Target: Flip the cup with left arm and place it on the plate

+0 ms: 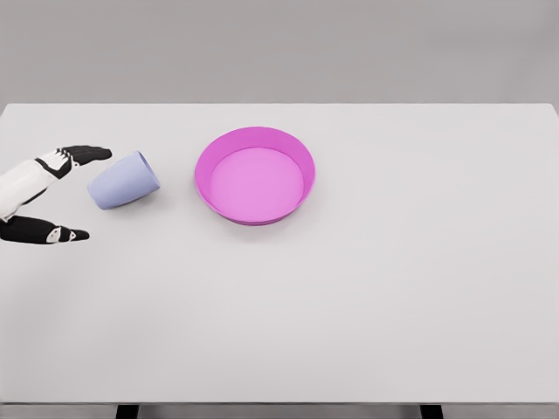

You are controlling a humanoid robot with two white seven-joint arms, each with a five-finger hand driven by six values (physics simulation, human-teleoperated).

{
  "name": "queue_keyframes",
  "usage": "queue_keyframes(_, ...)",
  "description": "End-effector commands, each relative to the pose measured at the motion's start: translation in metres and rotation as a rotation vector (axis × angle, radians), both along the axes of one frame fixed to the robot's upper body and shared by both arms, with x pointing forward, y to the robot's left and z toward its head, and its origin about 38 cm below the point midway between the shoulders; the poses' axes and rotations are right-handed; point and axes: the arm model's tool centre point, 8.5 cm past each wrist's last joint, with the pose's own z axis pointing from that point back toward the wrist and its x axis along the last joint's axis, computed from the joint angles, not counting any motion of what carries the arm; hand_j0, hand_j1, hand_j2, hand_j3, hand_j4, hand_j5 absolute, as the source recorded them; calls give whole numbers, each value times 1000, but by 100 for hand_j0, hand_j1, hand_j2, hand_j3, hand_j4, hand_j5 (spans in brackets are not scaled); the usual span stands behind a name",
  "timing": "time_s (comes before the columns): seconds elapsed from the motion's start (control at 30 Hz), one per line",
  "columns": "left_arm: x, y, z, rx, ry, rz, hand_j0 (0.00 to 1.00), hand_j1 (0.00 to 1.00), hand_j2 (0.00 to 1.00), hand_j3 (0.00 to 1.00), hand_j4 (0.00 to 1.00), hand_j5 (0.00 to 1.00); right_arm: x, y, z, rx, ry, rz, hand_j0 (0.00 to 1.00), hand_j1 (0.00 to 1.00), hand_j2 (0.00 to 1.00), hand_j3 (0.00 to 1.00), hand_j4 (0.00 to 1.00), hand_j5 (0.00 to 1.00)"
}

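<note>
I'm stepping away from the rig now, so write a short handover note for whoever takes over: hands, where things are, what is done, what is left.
Left hand: open, fingers spread on either side of the cup's base end, no grasp visible.
Right hand: not in view.
Cup: pale blue, lying on its side on the table, left of the plate and apart from it.
Plate: pink, with a raised rim, nothing in it.
Done: left hand brought up to the cup.
Left: grasp the cup, turn it upright, set it on the plate.
</note>
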Motion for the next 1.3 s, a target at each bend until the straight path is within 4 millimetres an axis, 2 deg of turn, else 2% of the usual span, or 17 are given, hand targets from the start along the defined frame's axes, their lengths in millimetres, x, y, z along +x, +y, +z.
queue_keyframes(0.0,0,1,1,-5,0,1,100,100,100,100,100,100,-2,0,0,1,6,-1,100,100,100,100,100,100)
queue_keyframes(0.37,-4,2,-7,12,37,-6,100,100,100,100,100,100,-2,0,0,3,8,2,100,100,100,100,100,100)
queue_keyframes(0.43,-10,1,-15,25,69,-17,100,100,100,100,100,100,-2,0,0,3,6,2,100,100,100,100,100,100)
queue_keyframes(0.67,-13,-6,-12,59,54,-40,100,100,100,100,100,100,-2,0,0,3,8,2,100,100,100,100,100,100)
queue_keyframes(0.8,5,4,-20,89,203,182,100,100,100,100,100,100,-2,1,0,3,9,0,100,100,100,100,100,100)
queue_keyframes(0.87,18,-2,-13,152,214,297,100,100,100,100,100,100,-2,0,0,3,6,0,100,100,100,100,100,100)
queue_keyframes(0.97,28,3,-6,214,240,417,100,100,100,100,100,100,-2,0,0,3,8,0,100,100,100,100,100,100)
queue_keyframes(1.07,38,-4,-16,218,338,498,100,100,100,100,100,100,-2,0,0,3,8,0,100,100,100,100,100,100)
queue_keyframes(1.17,44,-10,-20,210,339,554,100,100,100,100,100,100,-2,0,0,3,8,0,100,100,100,100,100,100)
queue_keyframes(1.2,49,-17,-27,239,349,605,100,100,100,100,100,100,-2,0,0,3,8,0,100,100,100,100,100,100)
queue_keyframes(1.27,56,-25,-26,276,342,635,100,100,100,100,100,100,-2,0,0,3,8,2,100,100,100,100,100,100)
